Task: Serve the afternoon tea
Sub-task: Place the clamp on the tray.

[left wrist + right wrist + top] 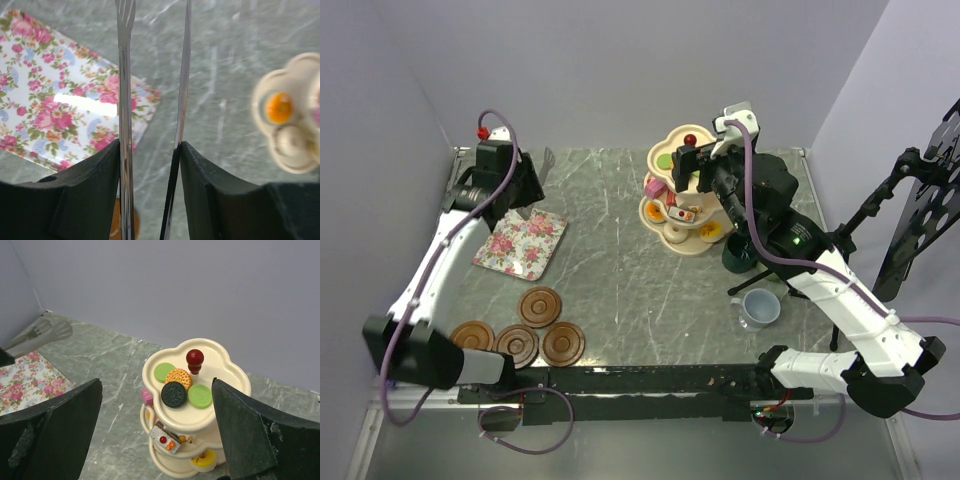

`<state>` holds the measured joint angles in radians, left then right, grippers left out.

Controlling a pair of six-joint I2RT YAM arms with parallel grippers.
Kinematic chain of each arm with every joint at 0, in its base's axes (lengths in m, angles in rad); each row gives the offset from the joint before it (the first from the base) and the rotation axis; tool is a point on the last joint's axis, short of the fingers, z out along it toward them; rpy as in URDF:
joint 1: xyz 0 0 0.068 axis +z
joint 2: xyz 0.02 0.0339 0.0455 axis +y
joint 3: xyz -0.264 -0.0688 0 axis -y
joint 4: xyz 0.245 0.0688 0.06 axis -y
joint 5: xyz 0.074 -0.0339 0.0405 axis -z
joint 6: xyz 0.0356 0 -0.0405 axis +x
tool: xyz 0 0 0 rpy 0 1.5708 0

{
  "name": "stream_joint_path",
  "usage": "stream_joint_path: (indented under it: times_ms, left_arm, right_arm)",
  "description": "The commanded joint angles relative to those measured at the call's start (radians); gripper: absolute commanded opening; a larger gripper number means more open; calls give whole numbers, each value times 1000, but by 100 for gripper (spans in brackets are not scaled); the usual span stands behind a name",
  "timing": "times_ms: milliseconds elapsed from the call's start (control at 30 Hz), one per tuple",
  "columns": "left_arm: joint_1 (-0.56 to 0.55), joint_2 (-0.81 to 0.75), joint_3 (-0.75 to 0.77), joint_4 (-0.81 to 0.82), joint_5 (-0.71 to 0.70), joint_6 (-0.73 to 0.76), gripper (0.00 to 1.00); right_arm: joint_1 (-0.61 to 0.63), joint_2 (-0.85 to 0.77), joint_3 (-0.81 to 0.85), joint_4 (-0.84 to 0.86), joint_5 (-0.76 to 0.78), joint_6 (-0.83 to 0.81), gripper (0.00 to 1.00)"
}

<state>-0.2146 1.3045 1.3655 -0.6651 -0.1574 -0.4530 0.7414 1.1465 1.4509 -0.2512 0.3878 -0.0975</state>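
The cream three-tier stand (672, 150) with a red knob (195, 359) stands at the back right. Its top tier holds two green, one orange and one black biscuit (173, 394). A pink cake (146, 396), a grey slice and a yellow doughnut (206, 458) sit on the lower tiers. My right gripper (703, 168) hovers open over the stand, its jaws wide apart (156, 381). My left gripper (527, 181) is shut on the thin metal tongs (124, 75) at the back left. A dark green mug (740, 255) and a grey-blue mug (758, 308) stand right of the stand. Several brown saucers (540, 306) lie front left. The pink and light green mugs are not visible.
A floral rectangular tray (522, 243) lies on the marble table below my left gripper and shows in the left wrist view (55, 100). The tongs' tip shows in the right wrist view (45, 332). Grey walls close the back and sides. A black stand rises at the far right (920, 190).
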Motion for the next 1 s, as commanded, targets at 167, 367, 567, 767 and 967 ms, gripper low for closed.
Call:
stream_joint_path:
  times_ms: [167,367,567,767,967]
  left_arm:
    - [192,306,130,94,114,201,52]
    - [212,513,196,122,140,243,53]
    - [212,621,216,107,144,261,54]
    - [257,668,181,116,140,258,58]
    - [264,707,170,137,130,255,73]
  right_arm:
    - [-5,-8,34,-2,28,-21,96]
    - [-5,22,78,-14,56,-57,96]
    - [-5,39,88,-8,69,-103,96]
    - [-5,55,97,-8,49,-97,96]
    - [-5,65,98,-8,31,-90,96]
